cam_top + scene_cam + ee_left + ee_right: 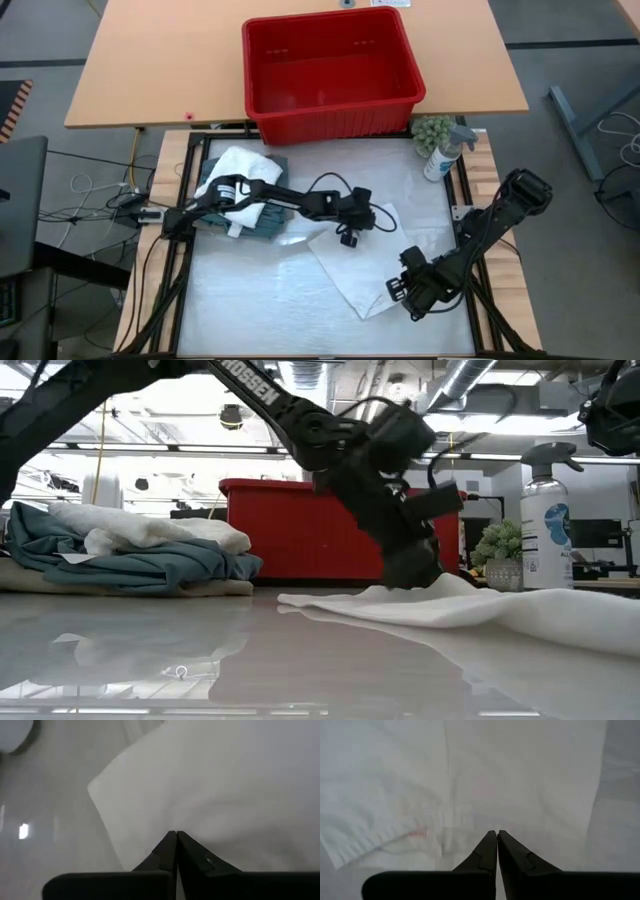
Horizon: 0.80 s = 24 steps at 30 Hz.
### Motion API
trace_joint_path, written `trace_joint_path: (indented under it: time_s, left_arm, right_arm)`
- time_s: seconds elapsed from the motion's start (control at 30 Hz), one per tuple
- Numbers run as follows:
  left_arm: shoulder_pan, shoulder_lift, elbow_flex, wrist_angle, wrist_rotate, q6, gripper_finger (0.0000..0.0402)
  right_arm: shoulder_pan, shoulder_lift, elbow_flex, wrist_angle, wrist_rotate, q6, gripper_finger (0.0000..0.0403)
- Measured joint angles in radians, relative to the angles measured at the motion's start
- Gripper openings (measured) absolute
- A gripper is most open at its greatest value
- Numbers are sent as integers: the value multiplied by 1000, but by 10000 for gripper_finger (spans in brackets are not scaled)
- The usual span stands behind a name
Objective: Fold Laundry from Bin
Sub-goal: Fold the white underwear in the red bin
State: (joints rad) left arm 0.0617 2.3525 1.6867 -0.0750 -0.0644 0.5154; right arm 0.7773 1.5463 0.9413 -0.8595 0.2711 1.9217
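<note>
Both claws are closed over one white garment (345,268) spread on the table (250,310): the left gripper (348,238) is by its far edge, the right gripper (400,288) its near right edge. One red bin (333,72) stands beyond the table's far edge. Far left lies one folded pile, a white piece (245,165) atop a teal one (265,222). One spray bottle (440,158) and one small plant (432,132) sit far right. Arm lettering reads "ROSSEN" (252,380).

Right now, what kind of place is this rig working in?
Probably a lab or workshop: exposed ceiling ducts and strip lights, a wooden workbench holding the red bin, and cables trailing across the floor.
</note>
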Motion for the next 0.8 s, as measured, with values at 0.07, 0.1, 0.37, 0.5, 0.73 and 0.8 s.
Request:
trace_joint_path:
  time_s: [0.07, 0.1, 0.37, 0.5, 0.73, 0.8]
  left_arm:
    - [3, 7, 32, -65, -47, 15, 0]
    - [8, 5, 32, -89, -52, 15, 0]
    - [37, -12, 38, -361, -83, -111, 0]
    - [37, -23, 38, -498, -90, -213, 0]
    - [37, -111, 26, -635, -60, -406, 0]
    - [44, -152, 20, -680, -19, -435, 0]
  right_arm:
    - [0, 10, 0, 0, -21, -1, 42]
    - [0, 19, 0, -1, -37, 0, 42]
    - [-29, 127, 0, 10, -166, -15, 22]
    - [-53, 149, 4, -12, -171, -33, 26]
    - [-81, 83, -3, -135, -12, -108, 36]
    - [-72, 31, 0, -121, 73, -189, 34]
